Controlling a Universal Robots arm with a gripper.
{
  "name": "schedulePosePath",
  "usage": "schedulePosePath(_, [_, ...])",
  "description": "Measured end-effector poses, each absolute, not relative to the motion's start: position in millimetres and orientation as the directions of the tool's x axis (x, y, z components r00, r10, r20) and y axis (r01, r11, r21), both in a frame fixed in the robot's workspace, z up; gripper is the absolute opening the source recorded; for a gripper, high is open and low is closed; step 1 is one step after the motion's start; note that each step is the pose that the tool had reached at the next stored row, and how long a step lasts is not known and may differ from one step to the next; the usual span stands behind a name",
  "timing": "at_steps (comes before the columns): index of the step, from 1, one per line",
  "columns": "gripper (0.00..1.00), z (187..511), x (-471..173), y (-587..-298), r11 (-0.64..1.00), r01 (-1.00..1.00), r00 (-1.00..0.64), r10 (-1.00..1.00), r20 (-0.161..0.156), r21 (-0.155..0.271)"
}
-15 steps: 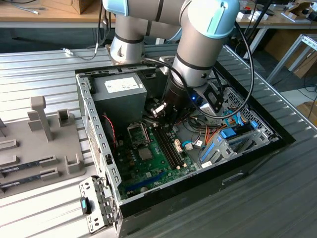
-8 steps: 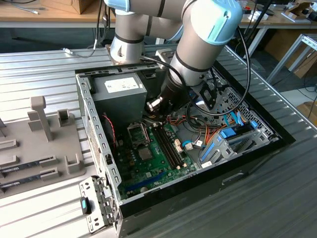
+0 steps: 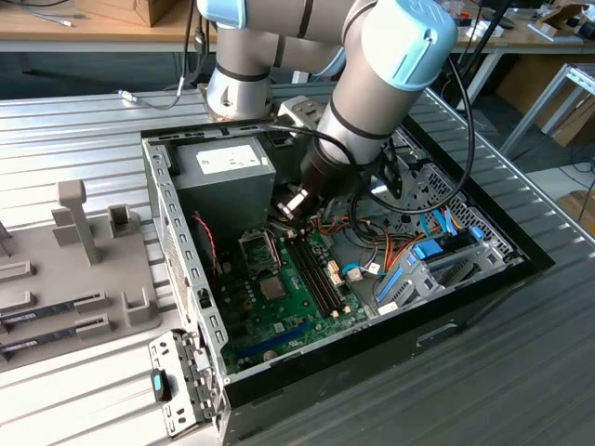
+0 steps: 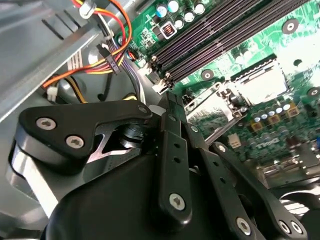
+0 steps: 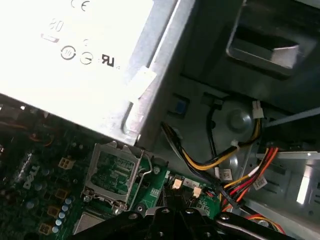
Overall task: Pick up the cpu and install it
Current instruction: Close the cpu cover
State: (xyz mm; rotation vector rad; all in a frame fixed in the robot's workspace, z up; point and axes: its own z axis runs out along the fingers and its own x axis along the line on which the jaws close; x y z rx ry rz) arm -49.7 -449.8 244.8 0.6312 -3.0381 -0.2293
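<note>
Tool (image 3: 290, 206): inside the case (image 3: 165, 200), by the end of the memory slots. Fingers pressed together; cpu not held. Step: install; calls for closing the socket's frame over the cpu.

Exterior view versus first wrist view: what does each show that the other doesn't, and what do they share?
Exterior view: the whole open computer case, the robot arm, the memory slots and a grey fixture tray on the exterior view's left.
First wrist view: a close look at the yellow, black and orange wire bundle along the case wall.
Both: the CPU socket, the silver power supply and the green motherboard.
</note>
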Motion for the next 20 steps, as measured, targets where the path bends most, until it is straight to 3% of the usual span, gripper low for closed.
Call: schedulePosePath(20, [0.11,236.6,-41.9,-448.7,0.775,-0.610,-0.787,-0.616,-0.012,0.166])
